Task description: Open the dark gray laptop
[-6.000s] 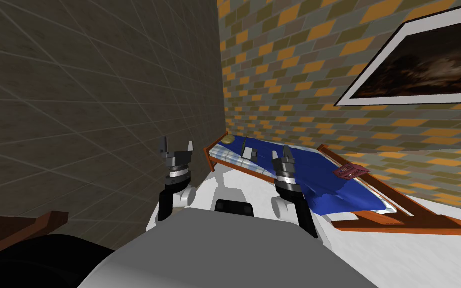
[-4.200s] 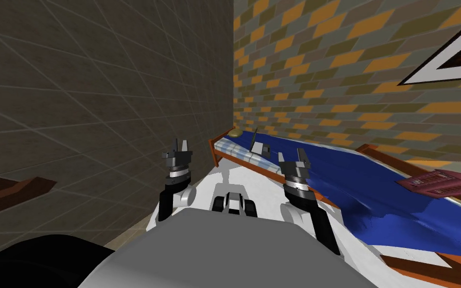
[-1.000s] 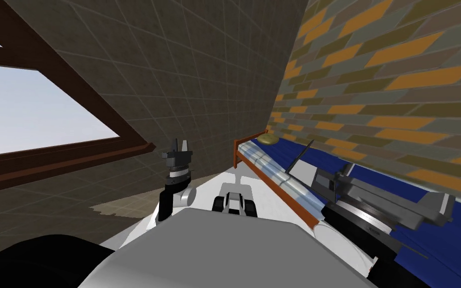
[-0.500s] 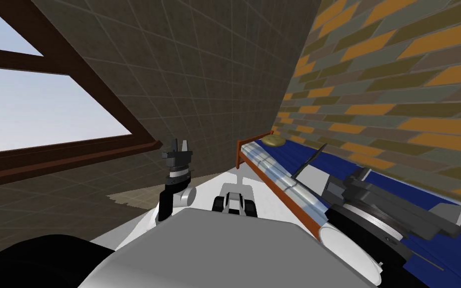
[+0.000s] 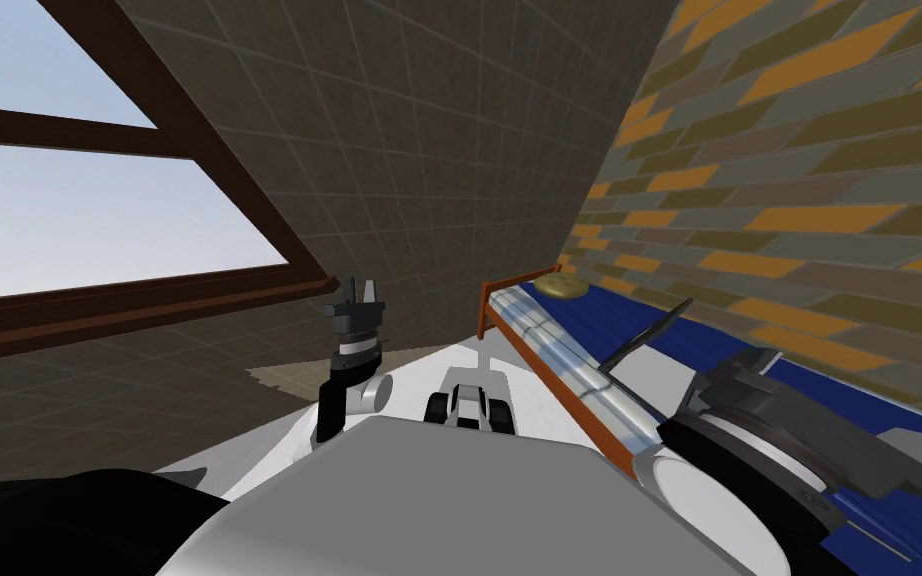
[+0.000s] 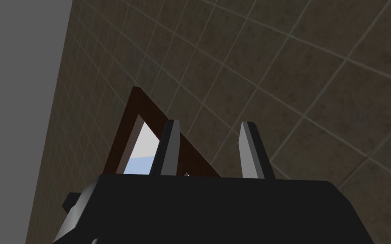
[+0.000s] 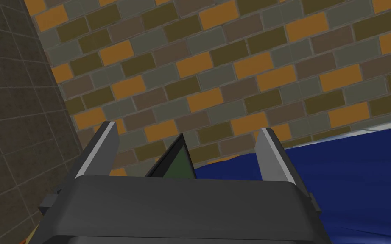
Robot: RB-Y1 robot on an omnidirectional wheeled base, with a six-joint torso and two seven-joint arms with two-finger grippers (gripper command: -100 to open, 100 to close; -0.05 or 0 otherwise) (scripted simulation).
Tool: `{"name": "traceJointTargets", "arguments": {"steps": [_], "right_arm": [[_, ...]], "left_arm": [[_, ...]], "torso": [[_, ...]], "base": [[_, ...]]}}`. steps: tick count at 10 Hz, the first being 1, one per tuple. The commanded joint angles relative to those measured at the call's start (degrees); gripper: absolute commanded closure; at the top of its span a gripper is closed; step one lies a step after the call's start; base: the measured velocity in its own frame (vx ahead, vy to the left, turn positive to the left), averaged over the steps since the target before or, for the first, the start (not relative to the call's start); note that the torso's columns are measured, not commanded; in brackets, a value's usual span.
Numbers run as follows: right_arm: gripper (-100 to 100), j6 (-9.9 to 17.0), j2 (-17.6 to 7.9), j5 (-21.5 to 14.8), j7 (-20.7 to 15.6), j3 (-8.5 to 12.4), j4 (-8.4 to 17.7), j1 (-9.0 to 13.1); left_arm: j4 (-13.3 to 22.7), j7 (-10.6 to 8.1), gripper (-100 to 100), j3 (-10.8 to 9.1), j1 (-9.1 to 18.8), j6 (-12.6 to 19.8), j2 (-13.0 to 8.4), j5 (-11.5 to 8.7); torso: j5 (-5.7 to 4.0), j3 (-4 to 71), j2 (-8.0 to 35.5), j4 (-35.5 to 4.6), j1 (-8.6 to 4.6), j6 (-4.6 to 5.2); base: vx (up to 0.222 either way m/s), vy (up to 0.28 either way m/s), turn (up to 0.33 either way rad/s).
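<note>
The laptop [image 5: 639, 375] lies on the blue bed, with a pale grey base and a thin dark lid standing partly raised, edge-on to my head. My right gripper [image 5: 834, 405] hangs over the bed just beside the laptop, on my side of it. In the right wrist view its fingers [image 7: 105, 146] stand wide open, and the dark lid [image 7: 175, 163] pokes up beyond the gripper [image 7: 188, 128] body, touching neither finger. My left gripper [image 5: 360, 290] is raised in front of the tiled wall. Its fingers [image 6: 171, 140] are apart with nothing between them.
The bed has a brown wooden frame [image 5: 549, 365] and a blue cover [image 7: 339, 169], and runs along the brick wall. A tan round cushion [image 5: 561, 287] lies at its far end. A brown-framed window [image 5: 99, 230] is on the left.
I have rolled up alongside the bed and my view has swung left, bringing the window in. My right arm now reaches out over the bed by the laptop. The left arm keeps its pose.
</note>
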State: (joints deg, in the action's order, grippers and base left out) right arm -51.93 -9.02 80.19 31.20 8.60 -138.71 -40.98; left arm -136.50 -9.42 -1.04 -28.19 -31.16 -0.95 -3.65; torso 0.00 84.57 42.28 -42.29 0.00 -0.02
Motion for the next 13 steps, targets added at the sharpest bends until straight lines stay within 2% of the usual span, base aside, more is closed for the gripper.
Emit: {"name": "traceJointTargets", "arguments": {"steps": [1,9,12,13], "right_arm": [[-100,-2.07,0.28,4.55,1.91,0.2,-0.13,0.03],[-100,-6.29,1.27,16.68,5.14,0.81,-0.87,0.93],[-100,-7.2,1.54,19.54,5.81,0.92,-1.04,1.17],[-100,-8.04,1.83,21.79,6.43,1.02,-1.21,1.41]], "left_arm": [[0.0,0.0,0,0.0,-0.01,0.0,0.0,0.0],[0.0,0.0,0,-0.01,-0.01,0.0,0.0,0.0],[0.0,0.0,0,0.0,0.0,0.0,0.0,0.0],[0.0,0.0,0,-0.01,-0.01,0.0,0.0,0.0]], "torso": [[0.0,0.0,0.01,0.0,0.0,0.05],[0.0,0.0,0.01,0.0,0.0,0.04],[0.0,0.0,0.0,0.0,0.0,0.01],[0.0,0.0,0.0,0.0,0.0,0.04]], "base": [[0.02,-0.03,0.153],[0.013,-0.026,0.138],[0.009,-0.023,0.109],[0.01,-0.022,0.12]]}}
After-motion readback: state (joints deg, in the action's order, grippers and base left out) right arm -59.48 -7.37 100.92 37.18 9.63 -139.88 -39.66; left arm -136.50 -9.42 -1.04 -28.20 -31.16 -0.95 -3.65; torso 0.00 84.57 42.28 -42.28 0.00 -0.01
